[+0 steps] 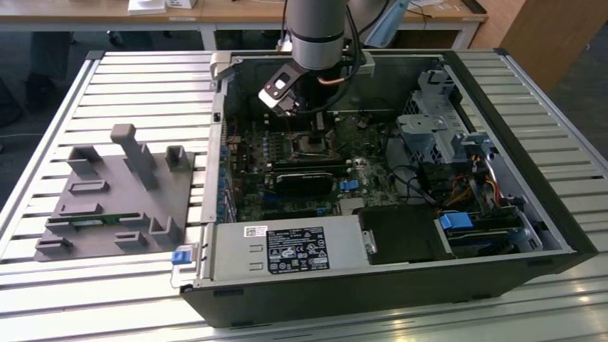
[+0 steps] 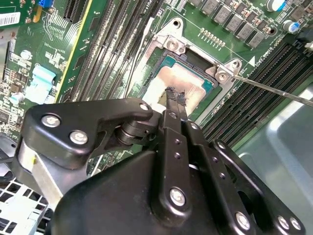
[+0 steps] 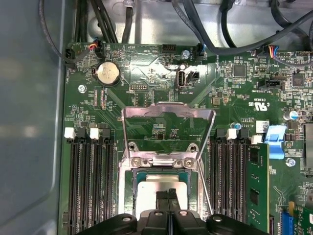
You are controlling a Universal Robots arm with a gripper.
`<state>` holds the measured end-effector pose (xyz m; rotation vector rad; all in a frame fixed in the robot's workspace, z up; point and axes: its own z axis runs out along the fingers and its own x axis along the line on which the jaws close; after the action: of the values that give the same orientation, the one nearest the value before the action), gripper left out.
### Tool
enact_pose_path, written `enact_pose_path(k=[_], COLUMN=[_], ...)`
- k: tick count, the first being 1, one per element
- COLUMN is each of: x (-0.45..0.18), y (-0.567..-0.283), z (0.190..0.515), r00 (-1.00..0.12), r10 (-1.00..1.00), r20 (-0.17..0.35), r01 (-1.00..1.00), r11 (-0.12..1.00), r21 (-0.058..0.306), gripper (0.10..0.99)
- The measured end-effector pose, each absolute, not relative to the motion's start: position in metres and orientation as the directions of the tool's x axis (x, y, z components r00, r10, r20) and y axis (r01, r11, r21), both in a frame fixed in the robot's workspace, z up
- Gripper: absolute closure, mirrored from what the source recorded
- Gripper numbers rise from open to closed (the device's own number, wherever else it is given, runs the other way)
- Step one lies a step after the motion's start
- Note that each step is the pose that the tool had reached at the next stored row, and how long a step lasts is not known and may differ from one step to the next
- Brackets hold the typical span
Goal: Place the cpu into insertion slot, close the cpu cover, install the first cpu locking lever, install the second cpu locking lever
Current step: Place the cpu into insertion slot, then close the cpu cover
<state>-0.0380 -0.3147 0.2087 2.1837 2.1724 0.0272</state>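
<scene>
The cpu (image 3: 156, 186), with its pale silvery top, lies flat in the insertion slot (image 3: 131, 182) on the green board; both wrist views show it (image 2: 183, 78). The cpu cover (image 3: 168, 111), a thin silvery frame, stands swung open beyond the slot. My gripper (image 3: 168, 193) is shut, its two black fingers pressed together. Their tips (image 2: 174, 94) sit at the middle of the chip's top; I cannot tell if they touch it. A thin locking lever (image 2: 274, 89) sticks out free beside the slot. In the exterior view the gripper (image 1: 320, 128) hangs over the slot (image 1: 309, 144) inside the open case.
Black memory slots (image 3: 90, 176) flank the socket on both sides. A black card (image 1: 309, 178) lies nearer the front, a power supply (image 1: 285, 249) at the case's front wall, and drive cages (image 1: 432, 132) at the exterior view's right. A grey fixture (image 1: 119, 192) stands on the slatted table.
</scene>
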Motion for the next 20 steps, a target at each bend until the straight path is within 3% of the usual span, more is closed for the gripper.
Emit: enact_pose_path(k=[20], x=[-0.0379], y=[-0.3146], z=[0.2179], r00=[0.007], r10=[1.000], r20=[-0.030], r01=[0.998], r11=[-0.005], r21=[0.056], gripper=[0.980])
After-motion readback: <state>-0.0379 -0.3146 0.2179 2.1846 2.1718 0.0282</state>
